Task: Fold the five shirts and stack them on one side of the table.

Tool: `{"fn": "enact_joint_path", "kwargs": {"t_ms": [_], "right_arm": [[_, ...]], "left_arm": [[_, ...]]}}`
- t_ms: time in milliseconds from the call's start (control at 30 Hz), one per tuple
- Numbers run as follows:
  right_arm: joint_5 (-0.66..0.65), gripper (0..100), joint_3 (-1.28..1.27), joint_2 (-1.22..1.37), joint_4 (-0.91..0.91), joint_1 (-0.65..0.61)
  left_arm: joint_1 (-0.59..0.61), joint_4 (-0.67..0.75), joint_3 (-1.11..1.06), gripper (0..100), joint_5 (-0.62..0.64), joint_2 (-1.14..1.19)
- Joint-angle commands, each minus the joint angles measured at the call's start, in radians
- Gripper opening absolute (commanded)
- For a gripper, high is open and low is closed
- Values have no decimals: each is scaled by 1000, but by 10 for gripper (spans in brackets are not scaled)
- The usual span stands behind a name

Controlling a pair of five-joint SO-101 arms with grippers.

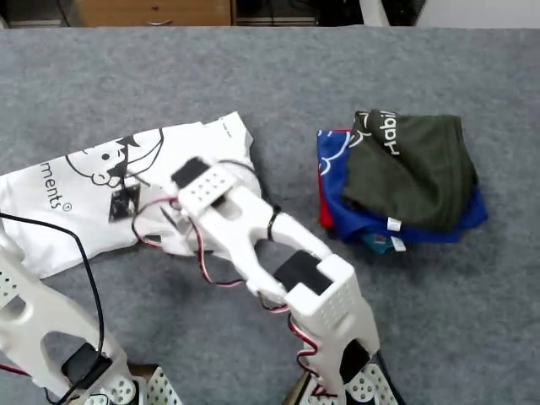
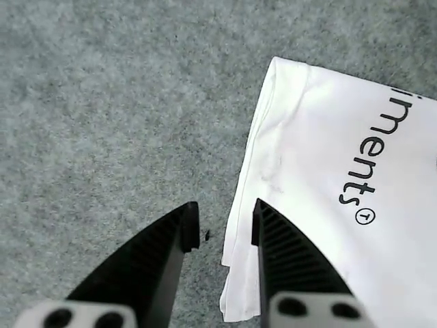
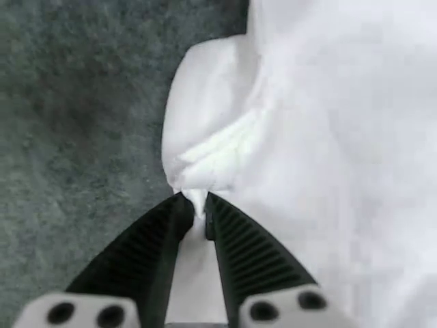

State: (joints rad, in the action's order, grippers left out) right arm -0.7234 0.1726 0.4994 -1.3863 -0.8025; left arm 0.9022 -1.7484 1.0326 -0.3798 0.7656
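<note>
Counter (image 1: 472, 321): grey and felt-like, carrying all the shirts.
White shirt (image 1: 84, 219): folded lengthwise, print side up, lying by the left edge. Long axis running from the left edge toward the counter's middle, angled a little toward the far edge at the middle end.
Folded stack (image 1: 337, 173): right of the middle, well apart from the white shirt. Dark green shirt (image 1: 422, 164) on top, then blue, red and a sliver of teal beneath.
Right arm (image 1: 253, 228): stretched from the near edge across to the white shirt's middle-side end.
Left arm (image 1: 38, 325): at the near-left corner, beside the shirt's left-edge end.
Right jaws: closed, pinching a bunched fold of white fabric at the shirt's border.
Left jaws: open, gripping nothing, hovering over the shirt's edge close to a corner, with fabric on one side and bare counter on the other.
Key relation: one arm at each end of the long axis. Middle end held; left corner lying below the left jaws, so probably lowering and a close needed there before lifting and folding.
Progress: apparently four of five stacked, the white shirt last.
</note>
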Motion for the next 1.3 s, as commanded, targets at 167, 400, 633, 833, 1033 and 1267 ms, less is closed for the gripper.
{"fn": "enact_joint_path", "kwargs": {"t_ms": [167, 400, 633, 833, 1033, 1267], "right_arm": [[-60, 3, 553, 168, -213, 99], [-235, 3, 1035, 421, -368, 99], [-423, 4, 1316, 602, -351, 101], [-456, 8, 1465, 690, -302, 82], [-454, 207, 1500, 661, -333, 59], [-423, 277, 1500, 564, -396, 71]], "left_arm": [[-3, -9, 48, 139, -3, -10], [-43, -9, 48, 139, -2, -10], [-69, -9, 48, 139, 2, -10], [-66, -9, 48, 139, 2, -10], [-61, -9, 49, 139, 44, -12], [-57, -9, 49, 140, 43, -21]]}}
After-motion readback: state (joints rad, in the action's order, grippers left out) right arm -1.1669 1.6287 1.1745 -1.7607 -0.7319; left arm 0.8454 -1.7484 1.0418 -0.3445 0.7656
